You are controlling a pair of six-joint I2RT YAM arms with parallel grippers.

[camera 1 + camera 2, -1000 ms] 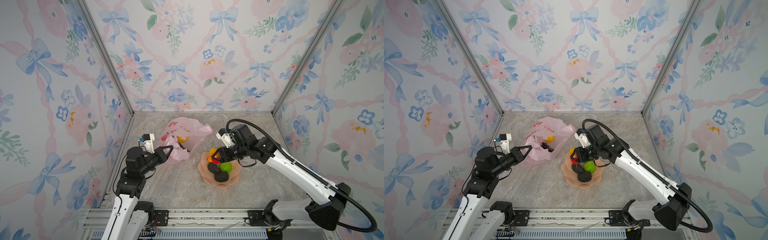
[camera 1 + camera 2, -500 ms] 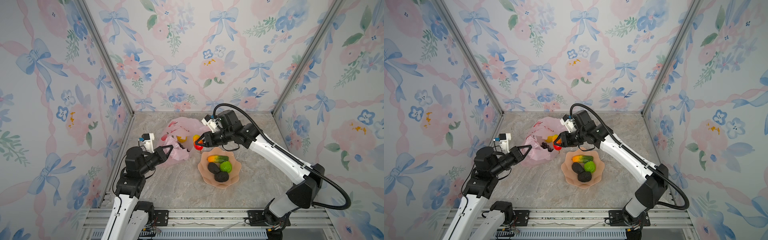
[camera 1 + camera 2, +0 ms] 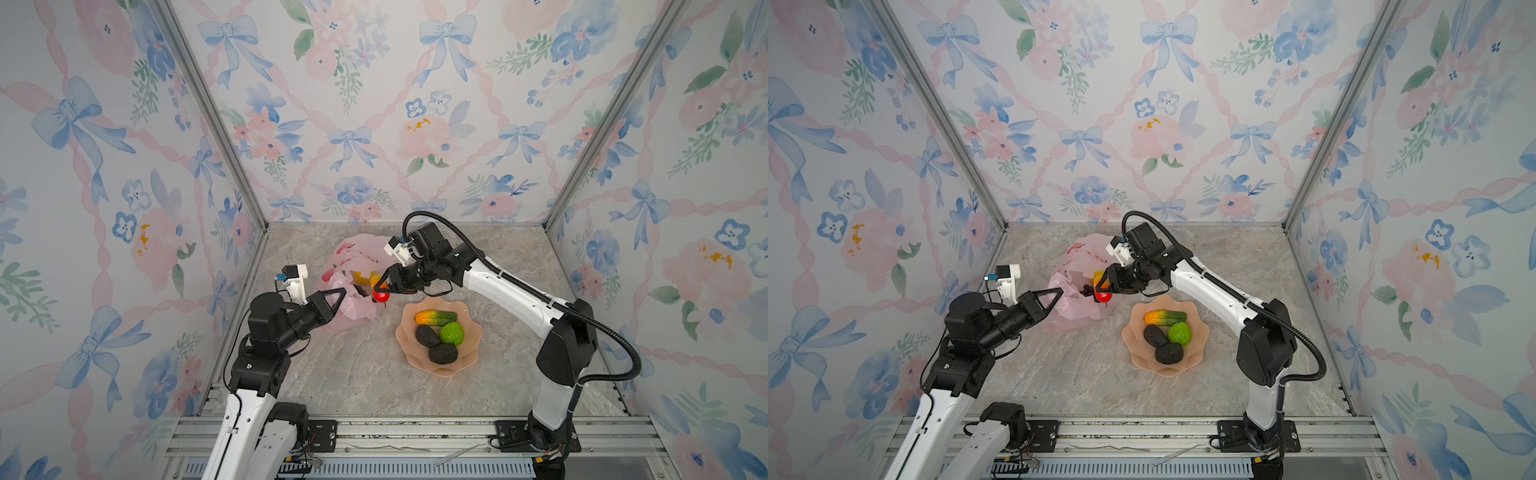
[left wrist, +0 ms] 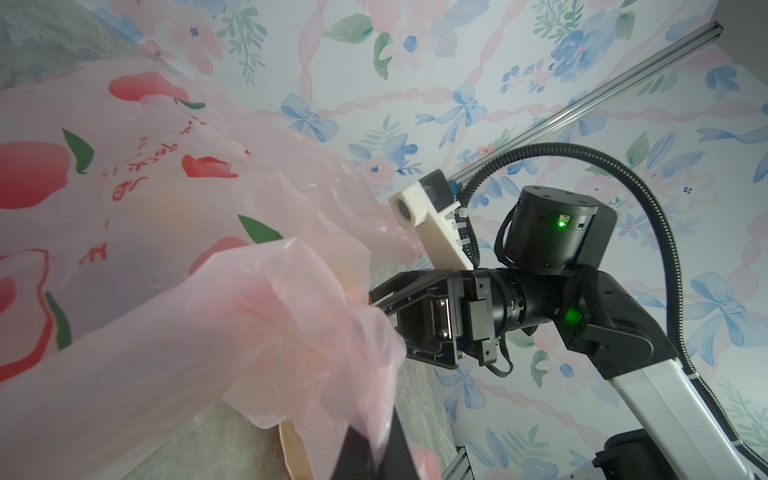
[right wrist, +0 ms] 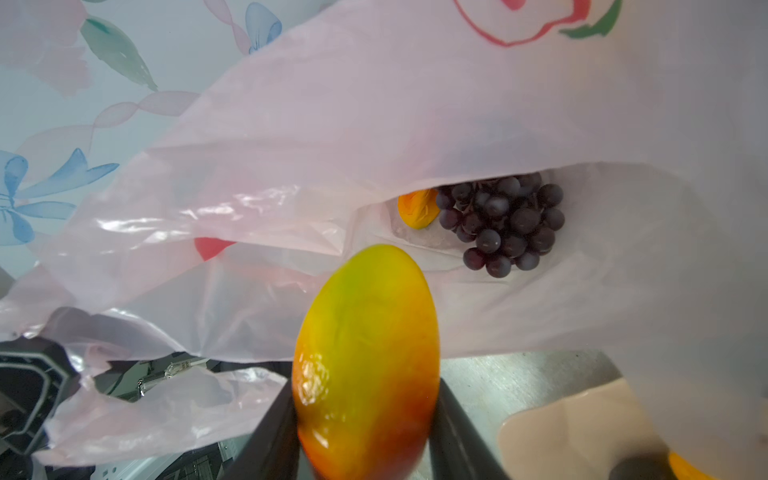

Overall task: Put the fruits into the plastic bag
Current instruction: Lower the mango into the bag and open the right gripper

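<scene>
- My left gripper (image 3: 342, 291) is clamped shut on a bunched fold of the plastic bag's (image 3: 353, 257) near edge, lifting that side of the mouth off the tabletop (image 3: 353, 374).
- The pink plastic bag lies in the back half of the tabletop, left of centre, with its mouth facing the right arm.
- My right gripper (image 3: 380, 288) reaches across to the bag's mouth, its jaws partly apart and pressed against both sides of a red-yellow mango (image 3: 381, 296).
- In the right wrist view the mango (image 5: 365, 365) sits between the two dark fingers, just at the bag's opening and above the bag's lower sheet.
- Deeper inside the bag I see a dark purple grape bunch (image 5: 503, 224) with a yellow-orange fruit (image 5: 417, 208) touching it; I cannot tell which fruit that is.
- A peach scalloped bowl (image 3: 471, 349) stands near the middle of the tabletop, just to the right of the bag.
- The bowl holds an orange-green papaya (image 3: 435, 317) at its back, a bumpy green fruit (image 3: 451, 333) beside it, and two black avocados (image 3: 427, 336) toward the front.
</scene>
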